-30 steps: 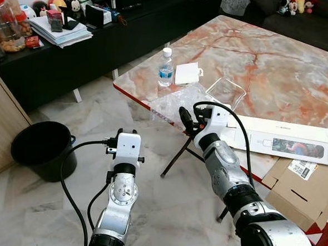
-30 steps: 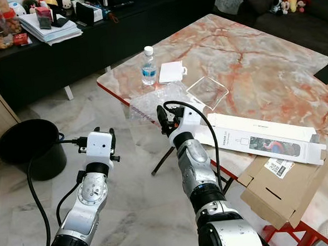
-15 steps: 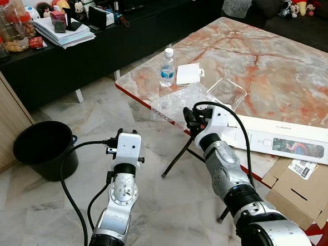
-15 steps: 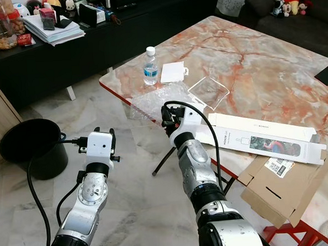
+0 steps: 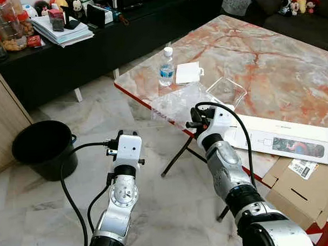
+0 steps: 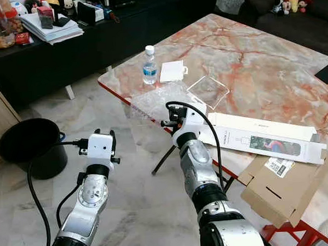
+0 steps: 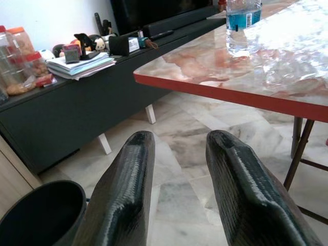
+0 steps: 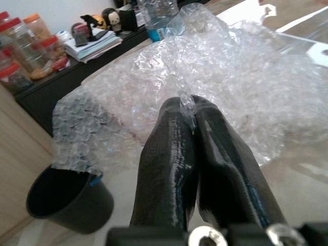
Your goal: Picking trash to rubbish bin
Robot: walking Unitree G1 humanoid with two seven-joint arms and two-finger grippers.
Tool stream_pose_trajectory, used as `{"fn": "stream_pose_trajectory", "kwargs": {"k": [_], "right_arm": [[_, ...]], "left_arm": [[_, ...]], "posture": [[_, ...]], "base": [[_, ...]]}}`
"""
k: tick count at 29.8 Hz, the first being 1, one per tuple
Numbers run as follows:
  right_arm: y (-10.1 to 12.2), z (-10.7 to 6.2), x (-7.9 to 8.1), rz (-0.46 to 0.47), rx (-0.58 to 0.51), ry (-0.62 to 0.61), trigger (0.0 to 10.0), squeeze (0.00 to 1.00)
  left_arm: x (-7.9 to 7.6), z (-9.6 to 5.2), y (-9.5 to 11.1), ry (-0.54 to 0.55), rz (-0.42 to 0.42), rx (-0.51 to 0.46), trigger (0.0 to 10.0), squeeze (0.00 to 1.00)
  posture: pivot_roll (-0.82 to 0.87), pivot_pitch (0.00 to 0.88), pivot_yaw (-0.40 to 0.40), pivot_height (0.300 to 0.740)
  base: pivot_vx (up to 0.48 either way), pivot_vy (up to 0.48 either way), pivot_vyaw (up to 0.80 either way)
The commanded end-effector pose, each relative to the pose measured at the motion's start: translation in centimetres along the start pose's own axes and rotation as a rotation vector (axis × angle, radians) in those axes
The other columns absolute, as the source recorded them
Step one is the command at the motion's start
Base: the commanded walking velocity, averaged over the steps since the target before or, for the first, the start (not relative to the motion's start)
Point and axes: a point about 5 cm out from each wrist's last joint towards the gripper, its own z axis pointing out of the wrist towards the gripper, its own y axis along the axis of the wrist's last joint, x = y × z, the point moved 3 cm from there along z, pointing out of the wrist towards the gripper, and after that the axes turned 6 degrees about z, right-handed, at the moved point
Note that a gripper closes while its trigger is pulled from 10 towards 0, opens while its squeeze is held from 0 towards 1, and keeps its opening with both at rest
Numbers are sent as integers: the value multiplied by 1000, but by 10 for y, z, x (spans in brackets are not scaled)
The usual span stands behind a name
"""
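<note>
Marble table (image 5: pixel 271 60): one bubble wrap (image 8: pixel 215 77), pinched.

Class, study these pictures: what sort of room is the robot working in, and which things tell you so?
Most likely a home living room: a red-edged marble-patterned table, a dark sofa with soft toys, and a long black low cabinet holding papers and snack jars, on a marble-tiled floor.
</note>
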Motion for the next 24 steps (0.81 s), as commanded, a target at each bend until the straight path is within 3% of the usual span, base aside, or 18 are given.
{"fn": "stream_pose_trajectory", "kwargs": {"k": [1, 9, 10, 11, 12, 19, 24], "right_arm": [[-1, -1, -1, 3, 6, 9, 0, 0], [-4, -1, 7, 11, 29, 74, 0, 0], [-6, -2, 11, 19, 43, 110, 824, 0], [-7, -2, 15, 23, 53, 138, 4314, 0], [-8, -3, 20, 13, 62, 175, 10000, 0], [-8, -5, 27, 2, 67, 238, 10000, 0], [-4, -10, 39, 36, 78, 361, 10000, 0]], "left_arm": [[-4, -1, 1, -13, 1, 3, 10000, 0], [-4, 1, 2, -11, 1, -2, 10000, 0], [-3, 1, 3, -10, 1, -4, 10000, 0], [-3, 2, 4, -9, 1, -5, 10000, 0], [-3, 2, 4, -7, -2, -9, 10000, 0], [-3, 3, 6, -10, -4, -15, 10000, 0], [-4, 3, 6, -9, -7, -18, 10000, 0]], "posture": [[64, 155, -145, 740], [65, 150, -147, 740], [65, 150, -147, 740], [63, 149, -147, 740], [62, 147, -147, 740], [61, 147, -149, 740], [58, 146, -151, 740]], "base": [[0, 0, 0], [0, 0, 0], [0, 0, 0], [0, 0, 0], [0, 0, 0], [0, 0, 0], [0, 0, 0]]}}
